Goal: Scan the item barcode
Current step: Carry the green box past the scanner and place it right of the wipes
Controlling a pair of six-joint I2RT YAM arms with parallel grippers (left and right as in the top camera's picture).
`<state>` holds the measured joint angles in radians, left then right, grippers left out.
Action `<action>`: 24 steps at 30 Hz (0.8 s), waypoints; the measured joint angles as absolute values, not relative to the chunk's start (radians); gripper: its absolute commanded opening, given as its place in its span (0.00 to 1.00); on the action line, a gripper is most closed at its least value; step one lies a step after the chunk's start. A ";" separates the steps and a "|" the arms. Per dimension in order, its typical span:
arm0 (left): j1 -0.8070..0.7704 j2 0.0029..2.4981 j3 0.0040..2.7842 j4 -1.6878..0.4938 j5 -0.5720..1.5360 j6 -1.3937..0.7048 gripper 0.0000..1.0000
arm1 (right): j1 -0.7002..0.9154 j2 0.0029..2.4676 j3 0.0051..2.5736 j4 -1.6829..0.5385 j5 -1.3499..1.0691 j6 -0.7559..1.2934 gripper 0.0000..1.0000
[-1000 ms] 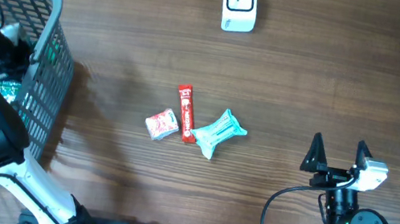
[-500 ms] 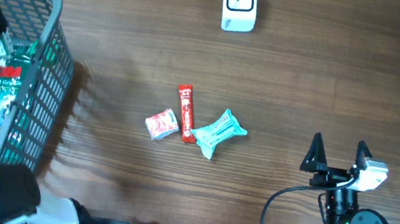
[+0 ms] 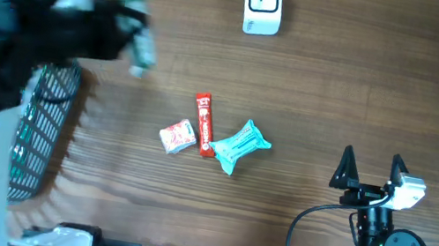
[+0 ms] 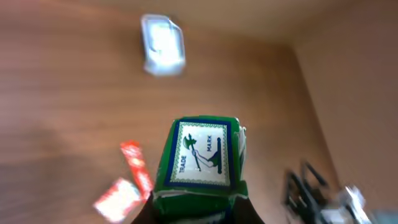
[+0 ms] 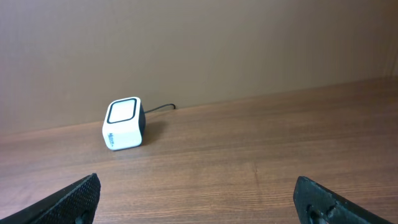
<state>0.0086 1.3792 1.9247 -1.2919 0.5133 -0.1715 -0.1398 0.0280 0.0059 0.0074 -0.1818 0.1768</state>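
Up and out of the basket since a second ago, the left arm now stretches across the upper left of the overhead view, motion-blurred, where it earlier reached down inside the mesh. The left gripper [image 4: 193,214] is clamped on a green packet [image 4: 200,155]. Its dark fingers show only at the bottom edge of the wrist view, one on each side of the packet's lower end. The packet stands upright in the grip, and its white label with a green border and the words "TRADE MARK" faces the wrist camera. It is held clear above the table [image 3: 343,81], left of the middle and short of the barcode scanner [image 3: 263,3]. No barcode can be made out on the visible face.

The scanner is a small white box with a dark-framed window and sits at the far edge of the table, with a cable running off behind it. Below it, near the centre, lie a red stick sachet [image 3: 203,123], a teal wrapper [image 3: 239,146] just to its right and a red-and-white packet [image 3: 177,136] just to its left. The grey basket [image 3: 43,138] is at the left edge, partly hidden under the arm. The right gripper [image 3: 369,173] has not moved and sits at the near right with its jaws spread wide and nothing between them.
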 measured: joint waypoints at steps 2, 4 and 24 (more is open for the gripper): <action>-0.170 1.457 1.924 -1.295 0.522 -0.181 0.04 | -0.140 0.028 0.006 0.007 -0.182 0.177 1.00; -0.293 1.518 1.925 -1.252 0.519 -0.188 0.04 | -0.139 0.028 0.006 0.007 -0.182 0.177 1.00; -0.776 2.249 1.924 -0.915 0.416 -0.266 0.37 | -0.140 0.028 0.006 0.008 -0.182 0.177 1.00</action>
<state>-0.7757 2.2490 1.9244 -0.9146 0.4156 -0.2661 -0.1398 0.0280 0.0059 0.0078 -0.1818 0.1768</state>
